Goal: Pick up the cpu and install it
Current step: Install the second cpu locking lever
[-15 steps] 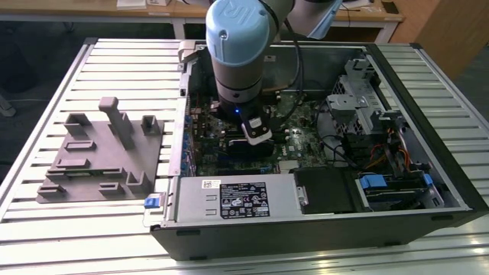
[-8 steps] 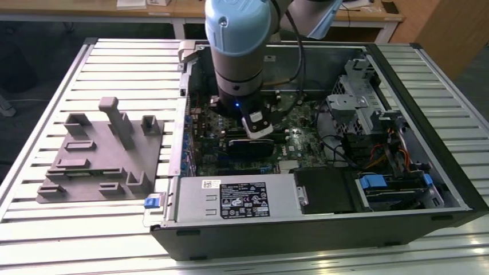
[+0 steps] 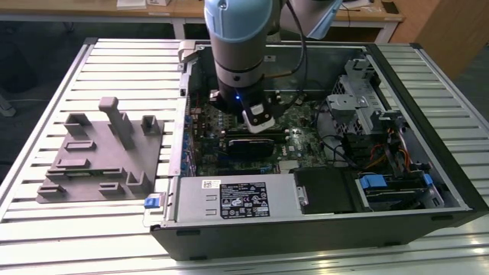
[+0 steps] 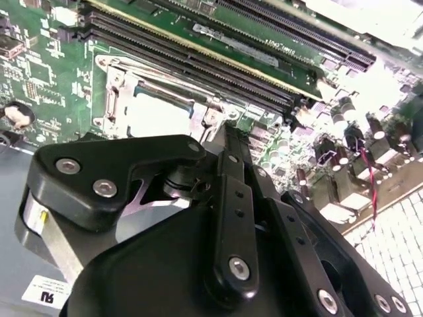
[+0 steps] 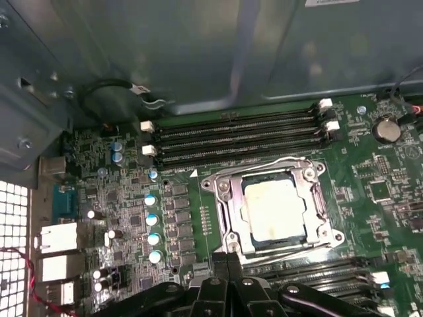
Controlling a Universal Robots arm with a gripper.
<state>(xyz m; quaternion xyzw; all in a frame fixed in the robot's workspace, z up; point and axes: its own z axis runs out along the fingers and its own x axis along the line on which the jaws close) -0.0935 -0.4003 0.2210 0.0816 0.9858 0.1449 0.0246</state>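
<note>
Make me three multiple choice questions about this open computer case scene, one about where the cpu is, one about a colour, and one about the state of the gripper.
1. Where is the cpu?
A. On the grey fixture block
B. In the motherboard socket frame
C. On the power supply

2. What colour is the motherboard?
A. Green
B. Red
C. White

3. What state is the gripper in?
A. Shut on the cpu
B. Shut, holding nothing
C. Wide open around a cable

Answers:
1. B, the first wrist view shows the pale square chip lying inside the metal socket frame.
2. A, both wrist views show a green board around the socket.
3. B, in the first wrist view the fingertips meet with nothing between them, just beside the socket frame's edge, while the cpu lies apart in the socket.
</note>
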